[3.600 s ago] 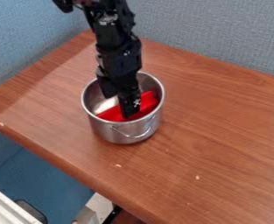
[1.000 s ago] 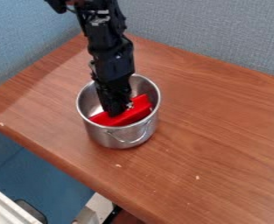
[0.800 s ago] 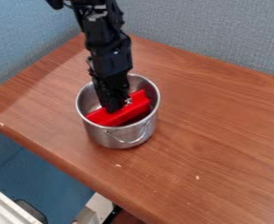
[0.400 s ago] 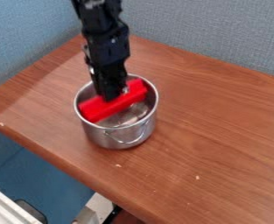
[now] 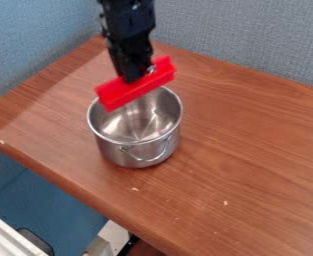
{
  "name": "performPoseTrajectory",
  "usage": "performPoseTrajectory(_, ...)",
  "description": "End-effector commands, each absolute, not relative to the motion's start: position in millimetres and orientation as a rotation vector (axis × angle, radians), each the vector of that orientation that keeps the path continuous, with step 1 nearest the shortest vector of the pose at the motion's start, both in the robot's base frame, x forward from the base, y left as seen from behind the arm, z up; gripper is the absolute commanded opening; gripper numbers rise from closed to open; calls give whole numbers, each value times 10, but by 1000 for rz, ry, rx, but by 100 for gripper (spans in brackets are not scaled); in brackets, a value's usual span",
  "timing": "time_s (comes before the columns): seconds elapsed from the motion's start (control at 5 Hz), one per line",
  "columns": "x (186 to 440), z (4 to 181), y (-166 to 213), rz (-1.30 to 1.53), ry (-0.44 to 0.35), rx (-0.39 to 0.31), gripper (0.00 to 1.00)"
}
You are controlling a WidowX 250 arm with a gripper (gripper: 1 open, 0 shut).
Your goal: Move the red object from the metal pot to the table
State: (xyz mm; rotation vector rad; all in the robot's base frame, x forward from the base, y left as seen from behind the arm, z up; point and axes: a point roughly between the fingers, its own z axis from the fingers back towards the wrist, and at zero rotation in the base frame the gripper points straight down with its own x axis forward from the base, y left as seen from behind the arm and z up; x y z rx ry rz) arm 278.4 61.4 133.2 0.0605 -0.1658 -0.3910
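My gripper [image 5: 129, 80] points straight down and is shut on the red object [image 5: 135, 81], a flat bright red block held across its middle. The block hangs tilted, its right end higher, just above the rim of the metal pot [image 5: 136, 125]. The shiny steel pot stands on the reddish-brown table [image 5: 239, 170], its wire handle toward the front. Inside the pot I see only bare metal. The black arm rises out of the top of the view.
A blue-grey wall runs behind the table at the top right. The table's front and left edges drop off to a blue floor. Bare wood stretches to the right of and in front of the pot.
The gripper has risen with the red block, lifting it from inside the pot to just above the rim. The pot has stayed in place.
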Motion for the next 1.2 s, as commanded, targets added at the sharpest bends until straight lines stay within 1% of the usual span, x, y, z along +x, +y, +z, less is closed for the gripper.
performPoseTrajectory(0.0,2906,1614,543,-413,-256,97,0)
performPoseTrajectory(0.2,3006,1456,600,-405,-226,84,0)
performPoseTrajectory(0.6,3094,1159,771,-376,-171,59,0)
performPoseTrajectory(1.0,3138,1142,797,-370,-176,74,0)
